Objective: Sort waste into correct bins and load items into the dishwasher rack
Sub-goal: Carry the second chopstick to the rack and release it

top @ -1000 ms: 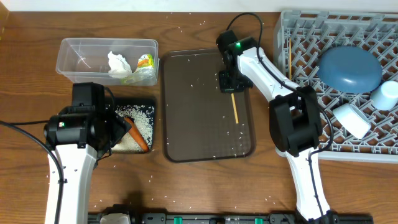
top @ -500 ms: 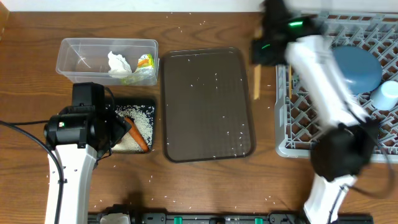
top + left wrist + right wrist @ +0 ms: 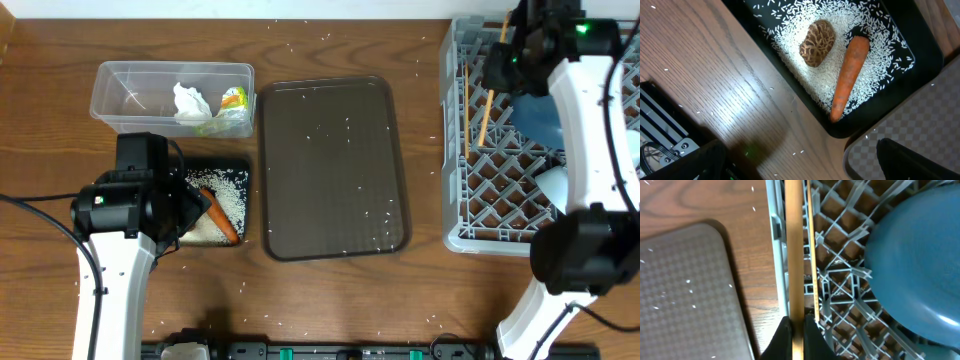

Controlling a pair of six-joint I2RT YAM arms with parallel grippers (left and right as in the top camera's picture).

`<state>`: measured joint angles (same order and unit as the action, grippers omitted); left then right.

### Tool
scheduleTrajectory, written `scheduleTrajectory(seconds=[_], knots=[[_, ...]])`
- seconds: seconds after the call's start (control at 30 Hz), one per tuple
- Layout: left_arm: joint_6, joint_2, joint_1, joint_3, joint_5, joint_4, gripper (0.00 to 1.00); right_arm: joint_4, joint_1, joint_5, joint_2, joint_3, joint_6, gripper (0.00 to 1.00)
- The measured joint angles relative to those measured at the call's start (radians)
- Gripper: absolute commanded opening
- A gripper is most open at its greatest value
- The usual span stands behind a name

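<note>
Wood-grain counter (image 3: 330,310) carries everything. One chopstick (image 3: 794,255) is clamped in the right claw (image 3: 796,332) over the dishwasher rack (image 3: 458,210) edge (alongside a second chopstick (image 3: 811,265)), apparently for pairing. Left claw (image 3: 800,167) is held wide apart above the carrot (image 3: 847,75), idle.

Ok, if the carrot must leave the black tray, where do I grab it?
Mid-length on the carrot, from straight above, jaws across its width: it lies flat on rice, tip near the tray wall, brown lump beside its thick end.
</note>
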<state>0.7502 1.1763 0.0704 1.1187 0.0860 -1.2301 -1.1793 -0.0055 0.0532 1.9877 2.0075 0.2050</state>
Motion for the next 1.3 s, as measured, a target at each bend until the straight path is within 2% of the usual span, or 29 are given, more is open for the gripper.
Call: scheduleTrajectory(seconds=[0.07,0.23,0.63,0.7,0.83,1.1,1.13,1.17,1.2,1.3], knots=[[0.0,0.0,0.0,0.0,0.0,0.0,0.98,0.013,0.0,-0.001,0.035,0.0,-0.012,0.14],[0.0,0.0,0.0,0.0,0.0,0.0,0.98,0.025,0.0,-0.006,0.115,-0.002,-0.024,0.34],[0.0,0.0,0.0,0.0,0.0,0.0,0.98,-0.081,0.019,-0.009,0.129,-0.006,0.013,0.33],[0.0,0.0,0.0,0.0,0.0,0.0,0.98,-0.119,0.036,-0.009,0.113,-0.006,0.029,0.28],[0.0,0.0,0.0,0.0,0.0,0.0,0.98,-0.241,0.095,-0.015,0.032,-0.007,0.05,0.22],[0.0,0.0,0.0,0.0,0.0,0.0,0.98,-0.479,0.312,-0.111,-0.229,-0.007,0.125,0.25],[0.0,0.0,0.0,0.0,0.0,0.0,0.98,-0.504,0.353,-0.139,-0.259,-0.007,0.148,0.31],[0.0,0.0,0.0,0.0,0.0,0.0,0.98,-0.515,0.389,-0.161,-0.285,-0.008,0.166,0.54],[0.0,0.0,0.0,0.0,0.0,0.0,0.98,-0.515,0.422,-0.185,-0.311,-0.008,0.18,0.99],[0.0,0.0,0.0,0.0,0.0,0.0,0.98,-0.515,0.488,-0.241,-0.396,-0.029,0.21,0.99]])
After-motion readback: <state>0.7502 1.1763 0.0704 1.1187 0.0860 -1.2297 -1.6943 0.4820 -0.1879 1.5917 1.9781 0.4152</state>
